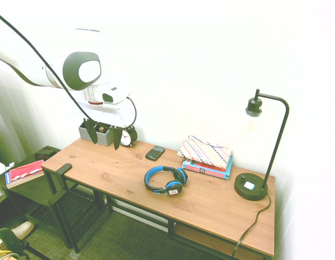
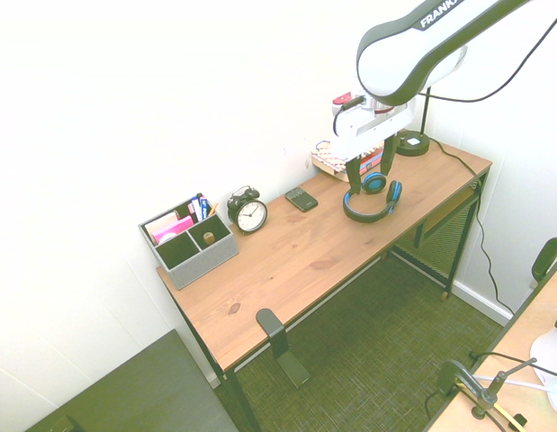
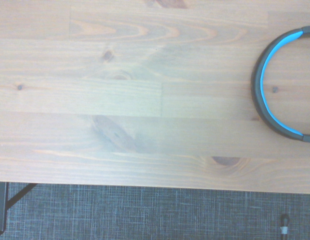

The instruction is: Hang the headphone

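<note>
The headphone [image 1: 174, 187] lies flat on the middle of the wooden desk [image 1: 210, 203], blue headband curved toward the organizer end and cups toward the lamp end. It also shows under the arm in the second exterior view [image 2: 361, 214], and its blue-lined band [image 3: 259, 95] shows at the edge of the wrist view. My gripper [image 1: 105, 135] [image 2: 370, 166] hangs well above the desk, off to the side of the headphone, open and holding nothing. A black hook [image 1: 63, 169] [image 2: 269, 322] hangs down over the desk's front edge, near the organizer end.
Along the wall stand a grey organizer [image 2: 188, 243], a black alarm clock [image 2: 249, 212], a small black phone [image 1: 155, 153], a patterned pouch on books [image 1: 206, 154] and a black desk lamp [image 1: 252, 187]. A low side table with a red book [image 1: 25, 172] sits beyond the desk's end.
</note>
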You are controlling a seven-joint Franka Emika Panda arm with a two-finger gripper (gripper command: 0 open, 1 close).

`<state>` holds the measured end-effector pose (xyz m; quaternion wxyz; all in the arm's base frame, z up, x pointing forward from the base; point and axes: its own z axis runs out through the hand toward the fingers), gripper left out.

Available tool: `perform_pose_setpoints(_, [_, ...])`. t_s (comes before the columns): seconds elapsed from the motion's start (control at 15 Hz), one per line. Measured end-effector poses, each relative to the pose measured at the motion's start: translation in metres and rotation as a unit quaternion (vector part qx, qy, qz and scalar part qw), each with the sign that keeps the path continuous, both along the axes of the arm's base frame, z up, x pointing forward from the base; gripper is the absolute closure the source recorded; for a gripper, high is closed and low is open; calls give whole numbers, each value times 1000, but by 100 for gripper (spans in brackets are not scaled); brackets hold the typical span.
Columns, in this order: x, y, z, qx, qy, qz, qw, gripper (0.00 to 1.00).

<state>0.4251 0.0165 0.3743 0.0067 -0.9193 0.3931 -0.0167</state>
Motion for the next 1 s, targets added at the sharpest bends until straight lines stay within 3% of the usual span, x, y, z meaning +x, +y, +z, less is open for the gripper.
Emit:
perform_pose_setpoints(0.33, [13,-10,-13,-19,-18,33,999,0])
perform_pose_setpoints(0.67, [55,-47,-94,-34,-22,88,995,0])
perform_pose_setpoints(1.0, [95,-62,-133,-30,-47,114,992,0])
